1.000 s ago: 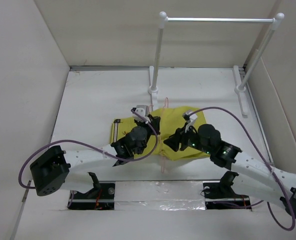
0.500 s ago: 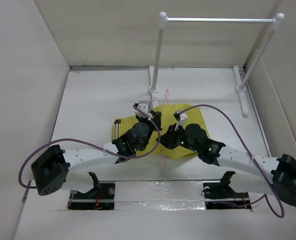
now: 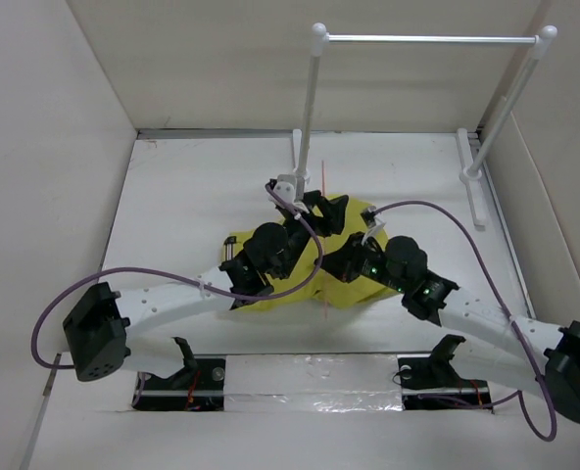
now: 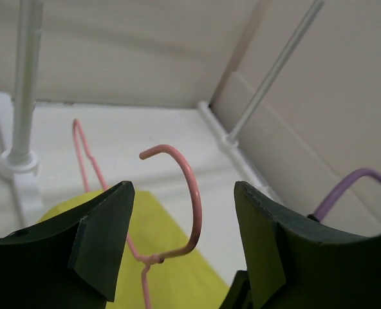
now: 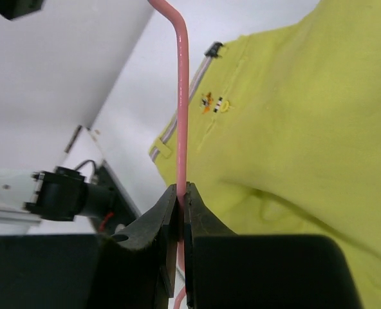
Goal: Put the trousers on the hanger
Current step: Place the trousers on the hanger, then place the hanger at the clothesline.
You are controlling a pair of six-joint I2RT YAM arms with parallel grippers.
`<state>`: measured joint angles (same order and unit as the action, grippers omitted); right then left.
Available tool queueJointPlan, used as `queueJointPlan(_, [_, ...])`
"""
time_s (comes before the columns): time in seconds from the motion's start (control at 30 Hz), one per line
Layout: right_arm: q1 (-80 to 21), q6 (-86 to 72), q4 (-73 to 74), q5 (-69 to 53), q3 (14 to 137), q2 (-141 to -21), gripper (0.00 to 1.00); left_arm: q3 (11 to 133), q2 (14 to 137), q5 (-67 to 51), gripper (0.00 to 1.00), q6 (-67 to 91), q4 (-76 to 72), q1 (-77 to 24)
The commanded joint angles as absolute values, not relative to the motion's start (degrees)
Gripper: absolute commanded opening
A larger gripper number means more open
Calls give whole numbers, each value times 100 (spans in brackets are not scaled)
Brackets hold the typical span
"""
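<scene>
Mustard-yellow trousers (image 3: 349, 294) lay crumpled in a low heap at the middle of the white surface (image 3: 192, 186), just near of the rail's left post. The right wrist view showed smooth cloth with soft folds, a white-and-dark stripe running along one edge, and a small embroidered emblem (image 5: 215, 103) close to that edge.

The thin pinkish-red wire hanger (image 3: 322, 176) crossed the heap from near to far, and its wire showed beyond the cloth on both sides. The right pincer (image 5: 181, 193) was clamped tight on a straight run of that wire, its two dark fingers pressed together around it above the cloth. The left pincer (image 4: 181, 212) stood spread wide on the far side of the heap. The hanger's curved hook (image 4: 194, 193) rose in the gap between its fingers and touched neither one, with yellow cloth below it.

From above, both arms reached in from the near edge and met over the trousers, each trailing a purple cable (image 3: 437, 220). Behind them stood a rail (image 3: 427, 39) of two white posts joined by a metal bar, its feet set on the far part of the surface. Plain pale walls (image 3: 221, 69) closed in the left, far and right sides.
</scene>
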<state>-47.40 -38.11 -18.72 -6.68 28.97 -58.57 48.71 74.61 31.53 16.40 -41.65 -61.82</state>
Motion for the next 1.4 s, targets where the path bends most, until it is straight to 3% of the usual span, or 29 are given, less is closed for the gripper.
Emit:
queueJointPlan(0.0, [-4299, -4112, -3032, -1491, 3163, -5450, 0, 5413, 7111, 2611, 62, 1327, -4720, -6205])
queueJointPlan(0.23, [-3323, -4807, -3295, -2618, 3498, -5370, 0, 5678, 6408, 1977, 76, 1301, -4473, -6021])
queueJointPlan(0.43, [-2340, -5765, -4060, -3910, 3796, -5528, 0, 5248, 5669, 2618, 74, 1090, -4623, -5968])
queueJointPlan(0.57, [-1996, -5776, -3597, -4201, 4366, -5301, 0, 5090, 5599, 2769, 72, 1238, -4307, -5845])
queueJointPlan(0.67, [-1863, -5642, -2778, -4306, 4965, -5256, 0, 4799, 5703, 2585, 70, 1608, -4194, -5652])
queueJointPlan(0.8, [-1863, -6107, -3715, -4395, 4983, -5414, 0, 4589, 5845, 2417, 70, 1924, -4025, -5537])
queueJointPlan(0.97, [-1416, -5680, -2902, -3938, 5677, -5545, 0, 4456, 5941, 2268, 68, 2013, -3876, -5537])
queueJointPlan(1.17, [-519, -5459, -2918, -3630, 6151, -6054, 0, 3780, 5652, 2074, 50, 2224, -4105, -5537])
queueJointPlan(1.2, [-440, -5441, -2944, -3639, 6326, -6169, 0, 3623, 5599, 2153, 35, 2215, -4096, -5615])
queueJointPlan(1.27, [-160, -5388, -2927, -3613, 6547, -6449, 0, 3438, 5450, 2398, 15, 2224, -4000, -5747])
queueJointPlan(1.37, [244, -5371, -2962, -3604, 6645, -6653, 0, 3349, 5292, 2400, 8, 2241, -3710, -5748])
